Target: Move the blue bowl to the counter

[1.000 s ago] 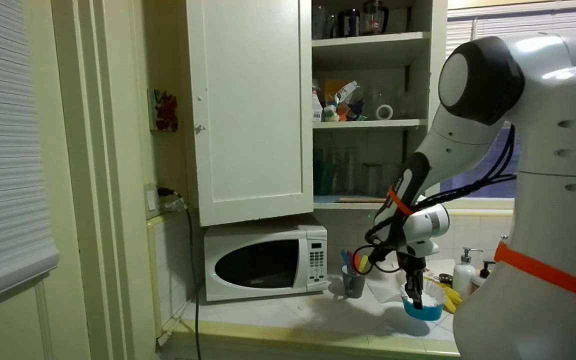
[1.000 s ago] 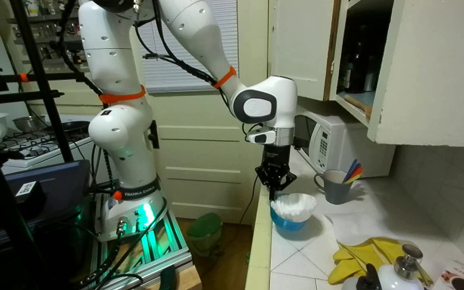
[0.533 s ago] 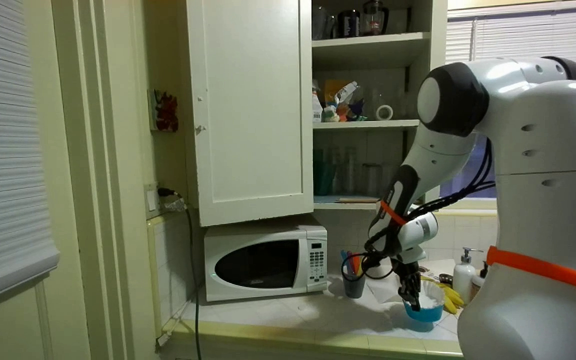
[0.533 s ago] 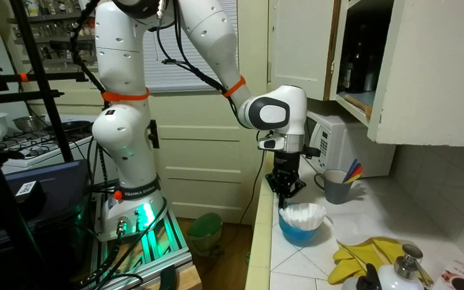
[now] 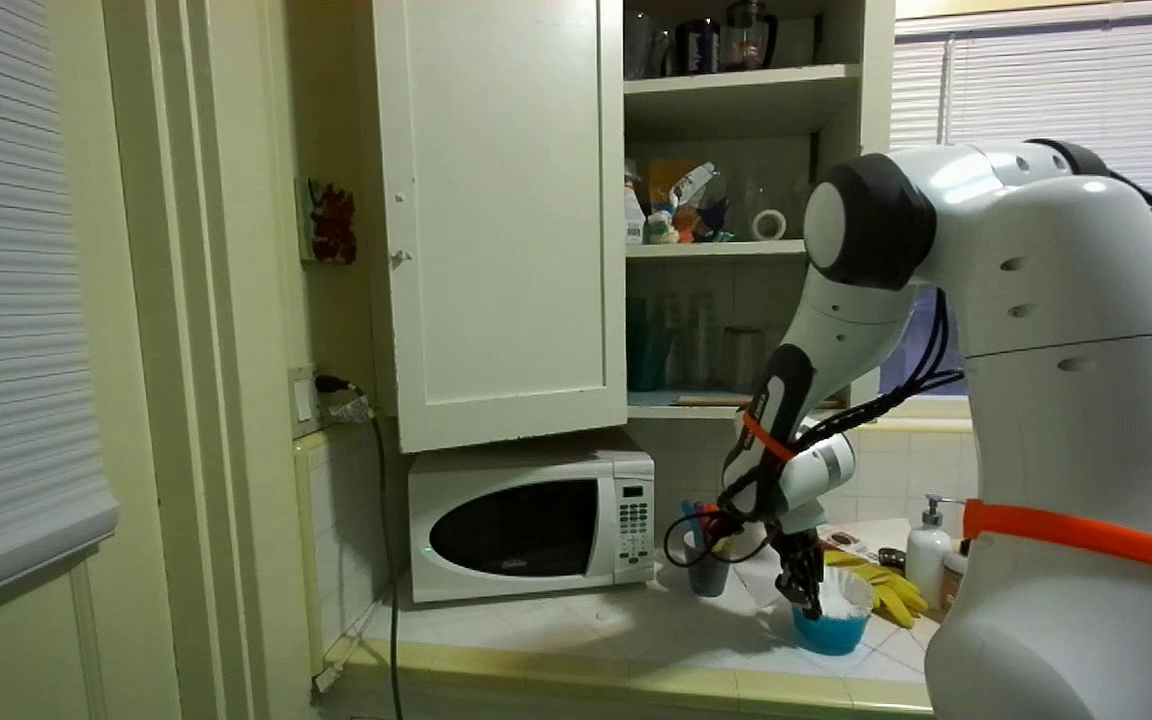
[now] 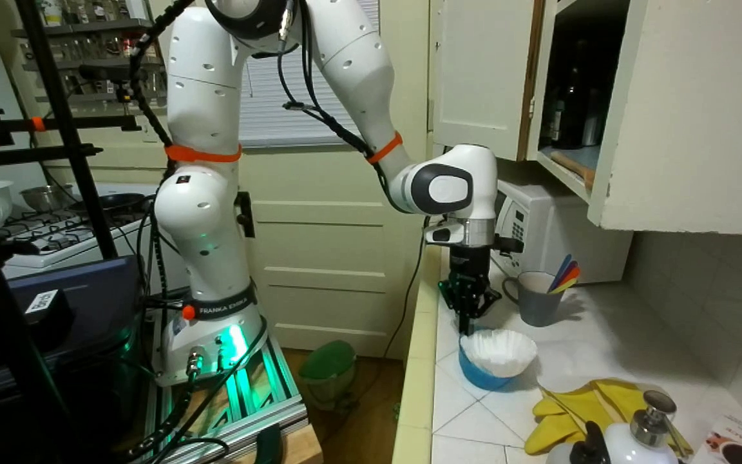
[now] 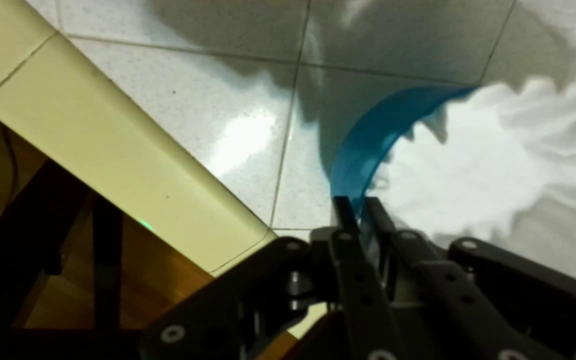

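The blue bowl (image 5: pixel 829 635) holds white ruffled paper liners (image 6: pixel 503 353) and is over the whitish tiled counter (image 5: pixel 566 632). In an exterior view, the bowl (image 6: pixel 479 374) is near the counter's front edge; I cannot tell if its base touches the tiles. My gripper (image 6: pixel 466 330) points down at the bowl's rim on the microwave side. In the wrist view, the fingertips (image 7: pixel 357 202) are on either side of the bowl's wall (image 7: pixel 368 135). The far part of the bowl is hidden by the liners.
A white microwave (image 5: pixel 526 525) stands on the counter. A grey mug with coloured utensils (image 6: pixel 537 303) is beside the bowl. Yellow gloves (image 6: pixel 580 415) and a white pump bottle (image 6: pixel 638 444) lie nearer that camera. A cabinet door (image 5: pixel 511 220) hangs open above. The counter has a yellow edge (image 7: pixel 113 145).
The arm has lowered, and the gripper and bowl have moved together, downward and a little farther in from the counter's front edge. The grip on the rim is loosening.
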`<action>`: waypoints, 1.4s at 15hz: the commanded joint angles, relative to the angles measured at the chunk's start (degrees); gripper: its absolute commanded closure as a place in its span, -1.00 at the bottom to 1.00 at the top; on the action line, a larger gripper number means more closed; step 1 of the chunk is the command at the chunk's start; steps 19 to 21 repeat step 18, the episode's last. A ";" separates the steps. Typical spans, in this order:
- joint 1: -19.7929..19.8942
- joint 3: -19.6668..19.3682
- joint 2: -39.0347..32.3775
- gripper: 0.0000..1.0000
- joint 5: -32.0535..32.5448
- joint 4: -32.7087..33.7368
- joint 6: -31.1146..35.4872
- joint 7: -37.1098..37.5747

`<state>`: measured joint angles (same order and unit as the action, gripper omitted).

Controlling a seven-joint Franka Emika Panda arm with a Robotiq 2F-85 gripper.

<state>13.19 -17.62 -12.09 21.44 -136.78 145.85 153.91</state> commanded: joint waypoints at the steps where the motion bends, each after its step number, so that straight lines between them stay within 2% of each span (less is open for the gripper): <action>1: -2.07 -1.98 -0.71 0.12 0.06 1.17 1.89 3.06; 3: -2.21 -2.06 2.06 -0.16 -0.66 0.66 1.49 1.48; 5: -1.74 -1.24 8.86 -0.46 -2.72 -1.57 0.35 -3.27; 6: -1.54 -0.73 13.51 -0.60 -2.74 -3.13 -0.09 -7.54; 7: -0.97 0.34 15.84 -0.78 -5.48 -3.77 -1.08 -13.00; 9: -0.47 0.77 22.06 -0.99 -4.88 -5.56 -1.47 -19.77; 12: 0.31 1.86 32.09 -1.00 -8.50 -8.11 -3.21 -32.22; 17: 0.18 2.94 48.63 -1.00 -19.26 -8.86 -12.31 -52.18; 18: 2.85 5.51 40.42 -1.00 -18.07 -6.16 -9.05 -47.56; 21: 2.85 5.51 40.42 -1.00 -18.07 -6.16 -9.05 -47.56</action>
